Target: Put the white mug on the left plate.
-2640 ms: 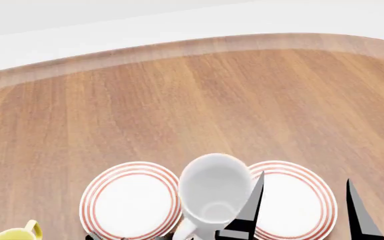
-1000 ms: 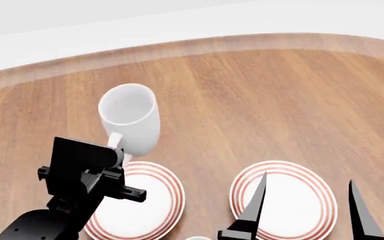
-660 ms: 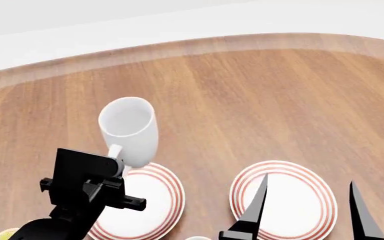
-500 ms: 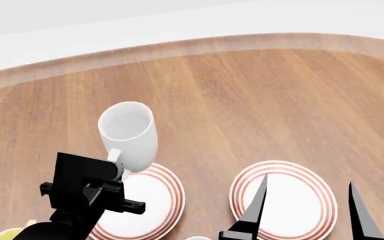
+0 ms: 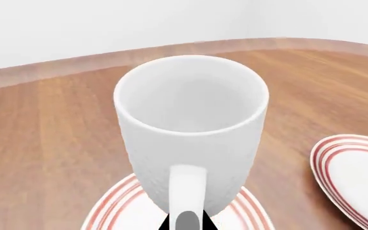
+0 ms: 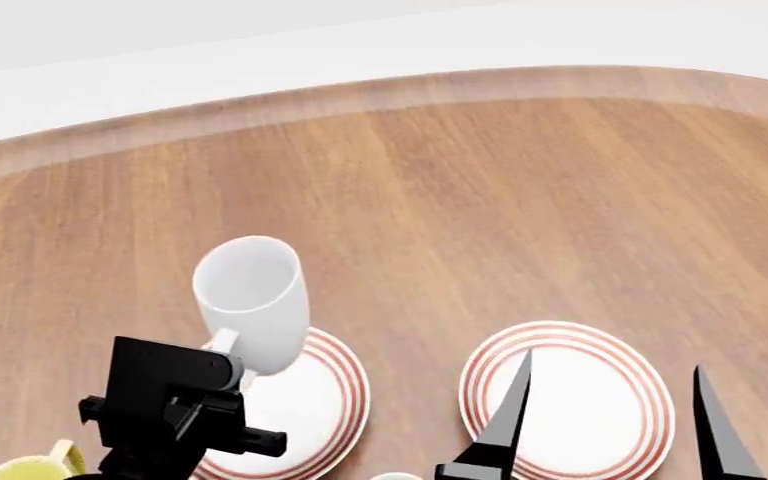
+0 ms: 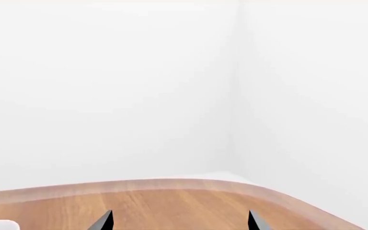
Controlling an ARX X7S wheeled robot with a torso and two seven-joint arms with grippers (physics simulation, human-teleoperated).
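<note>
Held upright by the handle in the left gripper (image 6: 231, 368), pinching the white mug (image 6: 253, 300). Hanging over the far edge of the left plate (image 6: 324, 405); needs coming nearer, then down. Right gripper (image 6: 611, 420) spread, idle.

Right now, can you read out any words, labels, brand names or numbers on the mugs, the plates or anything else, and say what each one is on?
None: no view shows any readable text.
The white mug: plain, no print or logo.
The left plate and the other plate: only thin red rings around the rim, no lettering.
The yellow mug at the head view's lower edge: mostly cut off, no marks visible.
The wooden table: bare grain only.
</note>
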